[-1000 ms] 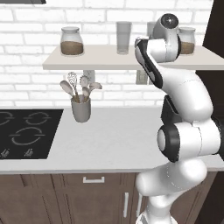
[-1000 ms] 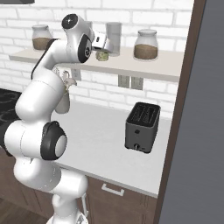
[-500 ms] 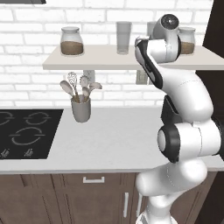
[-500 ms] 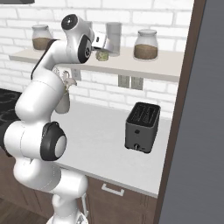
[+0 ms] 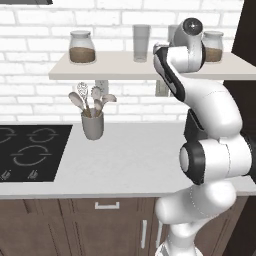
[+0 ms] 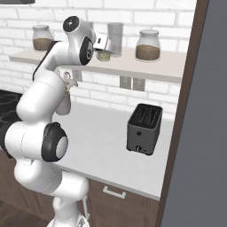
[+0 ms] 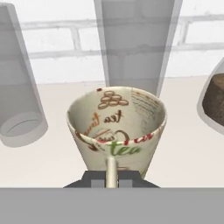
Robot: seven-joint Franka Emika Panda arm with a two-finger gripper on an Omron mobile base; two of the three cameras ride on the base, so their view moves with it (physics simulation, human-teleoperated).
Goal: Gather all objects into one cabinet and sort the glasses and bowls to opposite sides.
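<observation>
We've got the cream printed mug (image 7: 117,127), tapered and glossy, upright on the white shelf (image 7: 183,148) between clear glass tumblers (image 7: 19,109), our gripper (image 7: 111,178) pinched tight on its thin handle, arm stretched high.

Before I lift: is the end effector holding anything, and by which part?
Yes. The end effector is shut on the cream mug, pinching its handle.

A white brick wall (image 5: 40,60) fills the upper frame, carrying a pale shelf (image 5: 110,70). Below, a light grey surface (image 5: 125,160) holds a black cooktop (image 5: 27,152) at left; dark wood drawers (image 5: 105,220) run underneath.
</observation>
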